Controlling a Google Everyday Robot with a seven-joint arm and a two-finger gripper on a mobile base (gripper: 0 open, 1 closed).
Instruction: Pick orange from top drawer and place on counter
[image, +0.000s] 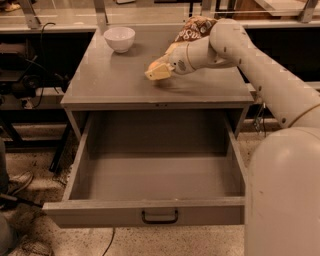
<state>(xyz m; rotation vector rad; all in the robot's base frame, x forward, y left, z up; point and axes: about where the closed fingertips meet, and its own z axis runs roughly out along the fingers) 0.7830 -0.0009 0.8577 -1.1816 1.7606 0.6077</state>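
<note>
The top drawer (150, 212) is pulled fully out, and I see nothing inside it. Its dark handle (160, 217) is centred on the front panel. My gripper (158, 72) is low over the middle of the counter (107, 82), reaching in from the right on the pale arm. The orange shows partly, held between the gripper's fingers: none lies in the drawer or on the bare counter.
A white bowl (119, 38) stands at the counter's back left. A brown snack bag (192, 29) lies at the back right, behind the arm. Cables and dark frames are on the floor to the left. The arm's large body fills the lower right.
</note>
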